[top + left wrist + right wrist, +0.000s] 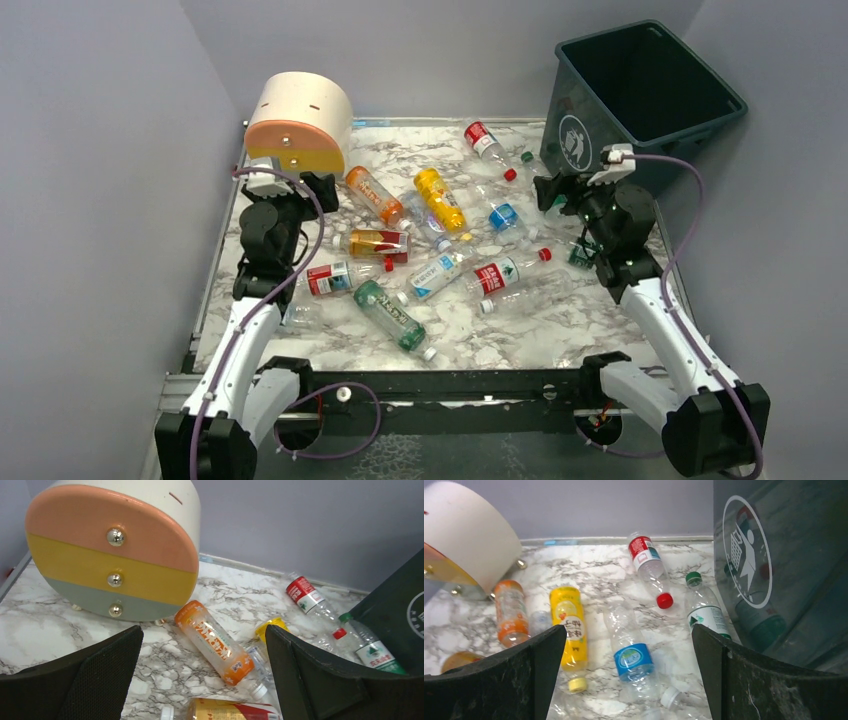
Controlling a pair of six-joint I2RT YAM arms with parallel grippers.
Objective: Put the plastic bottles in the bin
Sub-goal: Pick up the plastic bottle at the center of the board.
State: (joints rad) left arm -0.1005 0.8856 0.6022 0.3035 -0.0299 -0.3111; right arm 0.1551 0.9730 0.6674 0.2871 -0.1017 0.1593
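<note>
The left jaws, near the cream drawer drum (300, 120), and the right jaws, just beside the bin (572, 125), both stood spread wide and held nothing. The plastic bottles (440, 198) all lay on their sides, scattered over the marble worktop (540, 320) between drum and bin. A green-capped bottle (704, 607) lay close to the bin's wall. We judged most of them empty: light, thin-walled, slick, ready to roll or dent. We would take each one across its labelled middle, squeezing gently. From above, the bin's dark inside showed us nothing in it.
</note>
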